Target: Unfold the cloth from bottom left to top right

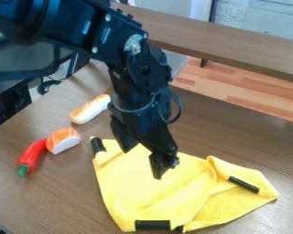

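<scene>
Blk tool (141, 163), tips apart, over ylw cloth (133, 189)

Brown tabletop (57, 196), long wooden ledge (235, 44) behind, reddish plank floor (235, 84), grey panels (274, 23) beyond

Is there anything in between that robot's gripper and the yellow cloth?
Nothing visible stands between the gripper and the yellow cloth; the gripper hangs right over it. The red pepper, the orange-and-white toy food and the bread-like toy lie off to the picture's left, out of the way.
</scene>
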